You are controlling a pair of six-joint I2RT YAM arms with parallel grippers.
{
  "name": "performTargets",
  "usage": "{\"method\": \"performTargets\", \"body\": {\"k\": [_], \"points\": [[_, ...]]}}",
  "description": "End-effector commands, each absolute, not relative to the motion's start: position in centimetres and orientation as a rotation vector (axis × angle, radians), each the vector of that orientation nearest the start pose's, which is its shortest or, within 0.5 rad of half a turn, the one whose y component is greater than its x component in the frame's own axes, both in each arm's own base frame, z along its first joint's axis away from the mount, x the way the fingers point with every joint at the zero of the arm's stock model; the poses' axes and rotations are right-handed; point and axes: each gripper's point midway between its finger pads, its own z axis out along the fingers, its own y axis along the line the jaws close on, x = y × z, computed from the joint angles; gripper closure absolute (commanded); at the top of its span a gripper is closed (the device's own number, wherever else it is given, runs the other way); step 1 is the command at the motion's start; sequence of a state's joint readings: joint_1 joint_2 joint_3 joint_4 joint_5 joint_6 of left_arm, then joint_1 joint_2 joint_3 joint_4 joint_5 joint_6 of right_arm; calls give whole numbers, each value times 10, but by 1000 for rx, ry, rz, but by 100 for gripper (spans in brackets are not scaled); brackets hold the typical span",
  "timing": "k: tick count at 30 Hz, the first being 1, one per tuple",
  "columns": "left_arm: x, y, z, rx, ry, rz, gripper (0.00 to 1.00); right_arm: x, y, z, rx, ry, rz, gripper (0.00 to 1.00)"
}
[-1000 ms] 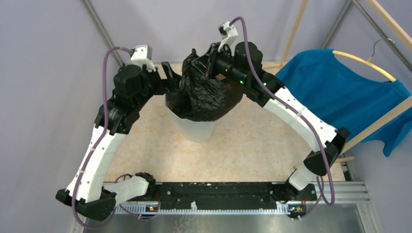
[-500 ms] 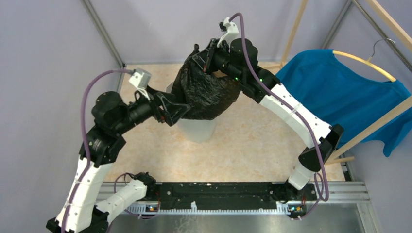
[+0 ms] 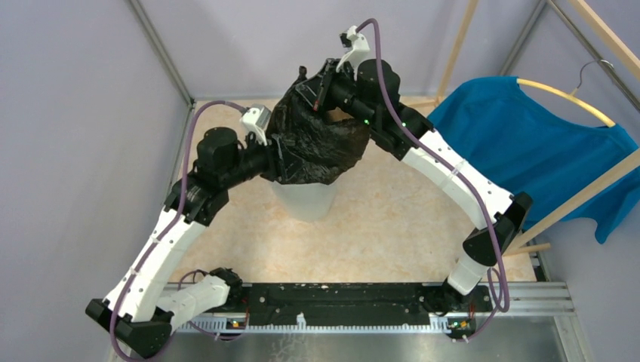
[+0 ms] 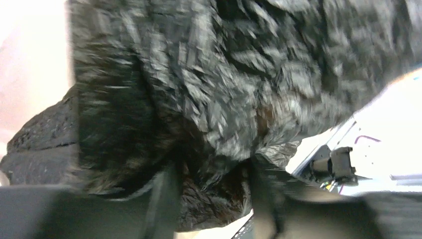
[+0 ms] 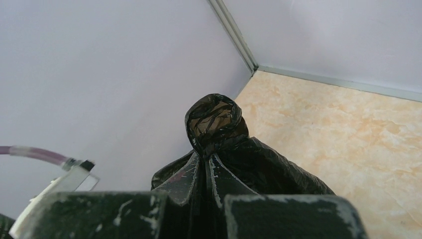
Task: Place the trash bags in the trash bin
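The black trash bag (image 3: 324, 147) hangs over the translucent white trash bin (image 3: 306, 202), with its lower end over the bin's mouth. My right gripper (image 3: 321, 84) is shut on the bag's neck just under the knotted top (image 5: 214, 119), and its fingertips (image 5: 205, 162) pinch the plastic flat. My left gripper (image 3: 281, 160) is pushed into the bag's left side above the bin rim. In the blurred left wrist view, crinkled bag (image 4: 224, 74) fills the frame and a fold lies between my left gripper's (image 4: 214, 191) two fingers. I cannot make out whether they clamp it.
A blue T-shirt (image 3: 528, 151) hangs on a hanger from a wooden rack (image 3: 596, 45) at the right. Grey walls and metal corner posts (image 3: 158, 53) close in the back and left. The bin stands on a marbled beige floor (image 3: 392, 219).
My left arm swung down from the bin's far-left side, then drove its open gripper into the bag's left flank. My right gripper has kept hold of the bag's neck at about the same height.
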State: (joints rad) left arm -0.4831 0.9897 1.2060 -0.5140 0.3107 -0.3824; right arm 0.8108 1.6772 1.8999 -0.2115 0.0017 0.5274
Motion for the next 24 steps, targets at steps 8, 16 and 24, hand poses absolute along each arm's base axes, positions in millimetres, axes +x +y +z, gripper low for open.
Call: {"method": "performTargets", "body": {"k": [8, 16, 24], "points": [[290, -155, 282, 59, 2047, -466, 82, 339, 410, 437, -322, 1633, 1061, 100], [265, -190, 292, 250, 1983, -716, 64, 339, 417, 404, -391, 1714, 1031, 100], [233, -191, 359, 351, 1820, -817, 33, 332, 414, 404, -461, 1717, 1006, 100]]}}
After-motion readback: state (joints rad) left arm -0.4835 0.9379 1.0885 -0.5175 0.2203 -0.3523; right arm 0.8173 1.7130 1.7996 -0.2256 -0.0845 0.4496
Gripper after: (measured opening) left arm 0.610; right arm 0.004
